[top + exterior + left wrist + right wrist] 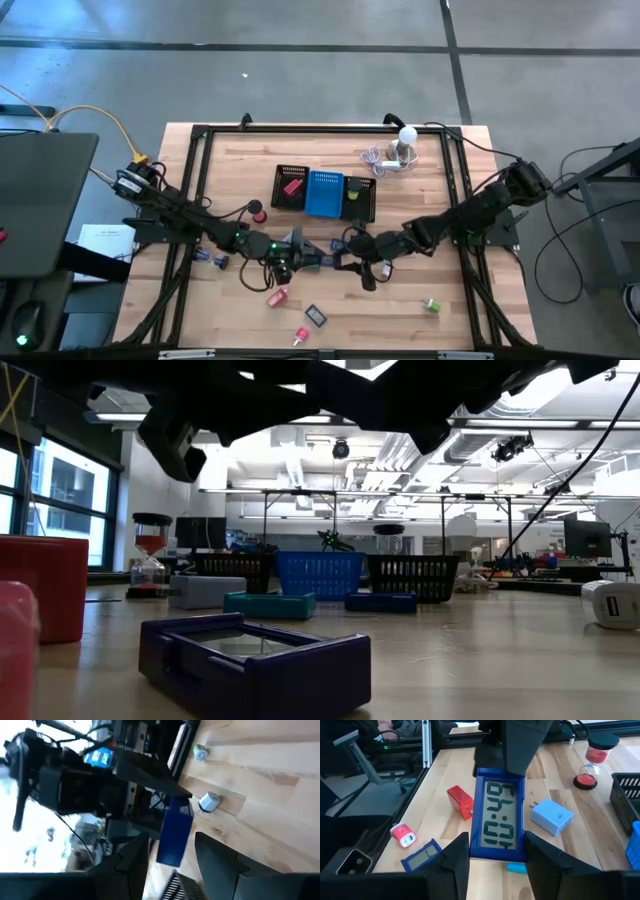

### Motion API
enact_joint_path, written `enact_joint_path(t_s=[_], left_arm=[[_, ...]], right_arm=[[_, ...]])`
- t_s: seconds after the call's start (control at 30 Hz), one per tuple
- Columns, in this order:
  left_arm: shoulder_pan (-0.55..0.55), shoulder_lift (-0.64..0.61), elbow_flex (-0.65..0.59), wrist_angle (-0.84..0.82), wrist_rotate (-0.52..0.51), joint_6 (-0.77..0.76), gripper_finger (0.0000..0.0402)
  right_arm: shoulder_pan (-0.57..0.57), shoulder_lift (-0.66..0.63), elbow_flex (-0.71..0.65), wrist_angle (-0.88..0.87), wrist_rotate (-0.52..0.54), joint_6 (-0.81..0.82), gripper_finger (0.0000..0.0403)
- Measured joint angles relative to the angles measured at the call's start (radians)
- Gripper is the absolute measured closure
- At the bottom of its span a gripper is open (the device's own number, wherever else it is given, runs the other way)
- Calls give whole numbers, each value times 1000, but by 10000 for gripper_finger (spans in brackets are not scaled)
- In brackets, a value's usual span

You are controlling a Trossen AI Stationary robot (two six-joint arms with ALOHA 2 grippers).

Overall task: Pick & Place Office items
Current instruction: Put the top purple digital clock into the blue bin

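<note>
A light wooden table (440, 230), framed by black rails, is seen from above standing on a grey concrete floor with dark lines. A black mesh tray with a blue middle section (325, 193) is set toward the far edge, with a white ball-topped gadget and its cable (402, 150) beside it.

Both arms are met over the table's middle. A blue digital clock (499, 820) is held between them: it is clamped at one end by the right gripper (497, 852), its display facing that wrist camera, and the left gripper (172, 857) is still part open around the same clock at the other end, where it shows edge-on.

The other office items are scattered on the wood: a red block (460, 802), a pink charger (402, 834), a second small blue display (422, 855), a pale blue adapter (552, 816) and a red hourglass (591, 760). A green piece (432, 305) lies well apart near the front right.

At table height, an open industrial room is seen behind, with tall windows at the left, ceiling pipes and lamps, and desks with monitors.
</note>
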Motion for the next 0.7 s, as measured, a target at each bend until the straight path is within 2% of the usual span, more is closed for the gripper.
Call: enact_joint_path(t_s=[0.13,0.3,0.43,0.7], left_arm=[[19,0,0,20,55,-104,248],[26,0,0,19,66,23,248],[26,0,0,19,66,35,253],[26,0,0,11,67,46,326]], right_arm=[[-7,0,0,1,-1,-7,263],[-7,0,0,0,-2,-12,263],[-7,0,0,0,-3,-11,263],[-7,0,0,1,-12,-7,263]])
